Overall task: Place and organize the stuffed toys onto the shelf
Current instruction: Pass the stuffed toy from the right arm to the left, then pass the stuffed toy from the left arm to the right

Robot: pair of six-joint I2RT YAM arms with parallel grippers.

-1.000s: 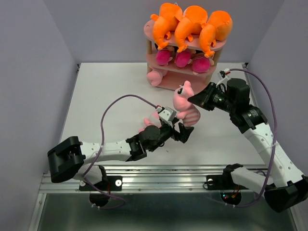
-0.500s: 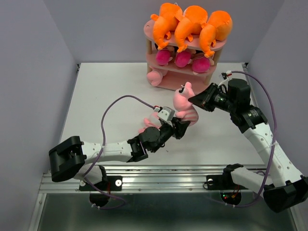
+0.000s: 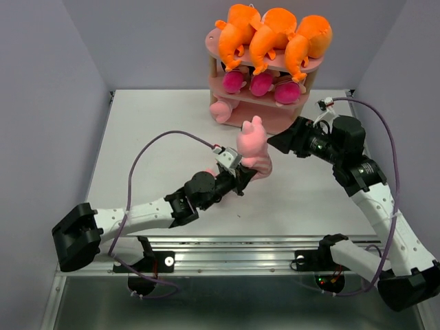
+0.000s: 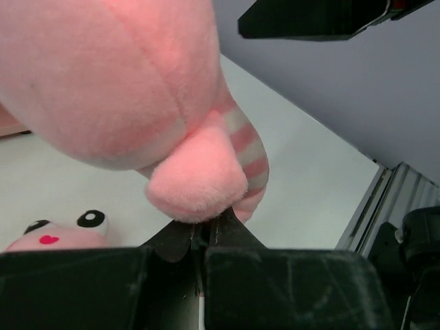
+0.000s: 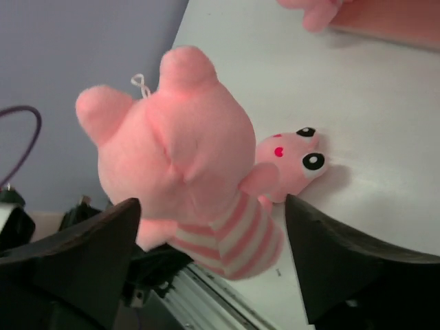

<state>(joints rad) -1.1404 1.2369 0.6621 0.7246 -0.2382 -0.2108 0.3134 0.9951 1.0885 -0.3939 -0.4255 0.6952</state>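
Observation:
A pale pink striped pig (image 3: 251,143) (image 5: 179,158) stands upright above the table. My left gripper (image 3: 244,173) (image 4: 208,225) is shut on the pig's lower end (image 4: 196,182). My right gripper (image 3: 278,143) (image 5: 213,234) is open, its fingers (image 5: 82,254) standing wide on either side of the pig's striped body without touching it. A second pig (image 5: 292,161) (image 4: 62,230) lies face up on the table under the held one. The pink shelf (image 3: 271,122) stands at the back, with orange monsters (image 3: 271,34) on top, magenta dolls (image 3: 261,84) on the middle tier and a pig (image 3: 220,110) at the bottom.
Grey walls close in the white table (image 3: 151,137) on the left, back and right. A purple cable (image 3: 172,141) loops above the left arm, and another runs along the right arm (image 3: 385,137). A metal rail (image 3: 227,265) runs along the near edge.
My left gripper has shut on the pig's lower end. My right gripper has let go of the pig and opened. The pig has shifted slightly left and toward the shelf.

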